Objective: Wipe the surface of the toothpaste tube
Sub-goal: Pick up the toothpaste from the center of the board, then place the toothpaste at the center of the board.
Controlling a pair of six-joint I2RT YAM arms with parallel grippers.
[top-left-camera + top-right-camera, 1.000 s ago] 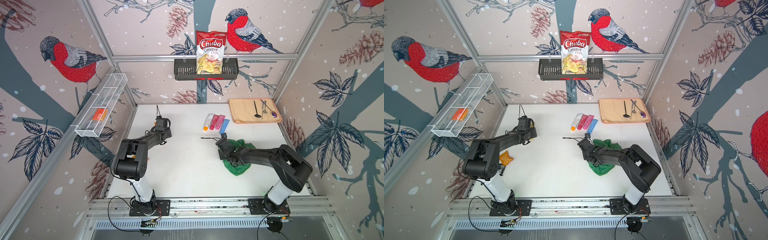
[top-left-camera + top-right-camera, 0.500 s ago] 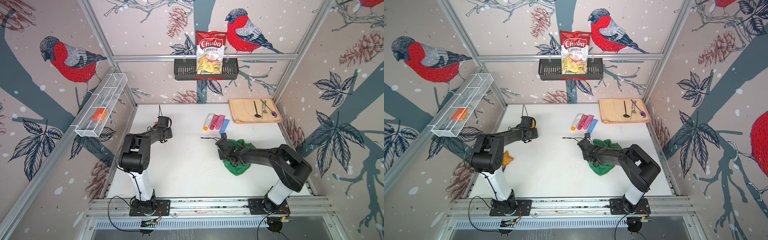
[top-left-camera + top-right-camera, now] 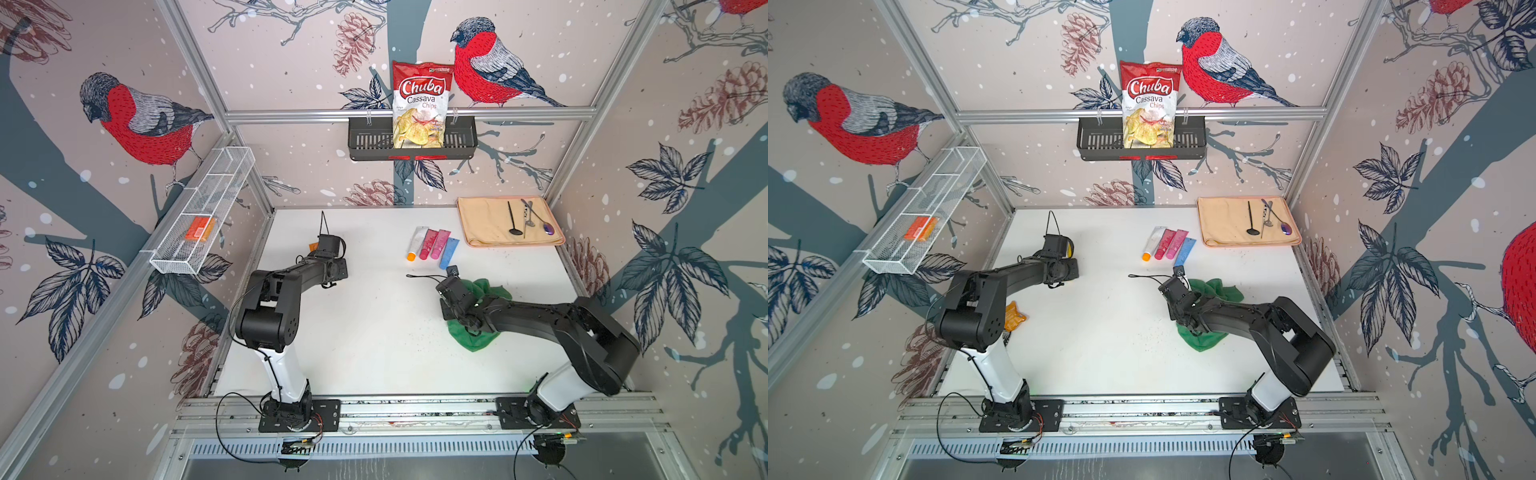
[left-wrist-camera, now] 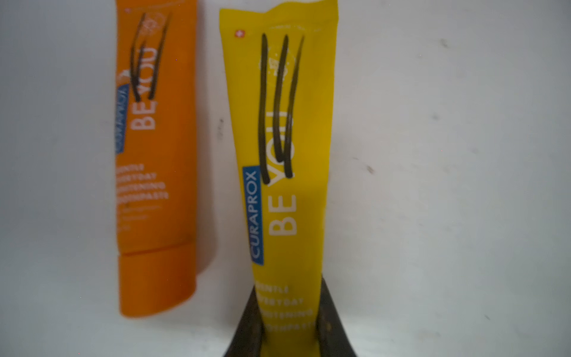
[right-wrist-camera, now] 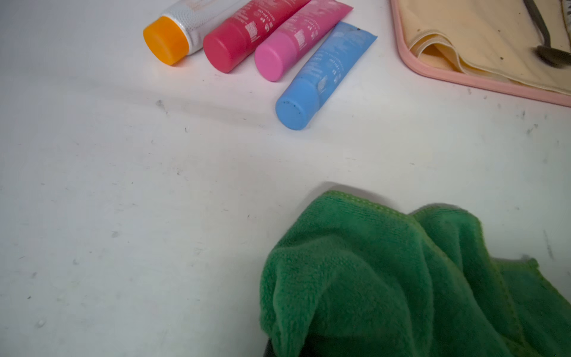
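The left gripper [image 4: 289, 296] has just narrowed onto the black-scribbled yellow toothpaste tube [image 4: 278, 123] near its cap end, where it lies at the white table's [image 3: 374, 332] far left beside an orange tube [image 4: 154, 154], so wiping can likely start once the right gripper [image 3: 449, 291], clamped on the green microfibre cloth [image 5: 386, 278], comes over.

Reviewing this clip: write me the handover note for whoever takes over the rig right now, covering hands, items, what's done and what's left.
Left hand: closed against both sides of the yellow toothpaste tube, toward its cap end.
Right hand: shut, apparently pinching the green cloth, which hides its tips.
Orange tube lies beside the yellow one; both carry black marker strokes.
Done: tube and cloth grasped, far apart on the table.
Left: bring them together and wipe the strokes off; no wiping visible yet.
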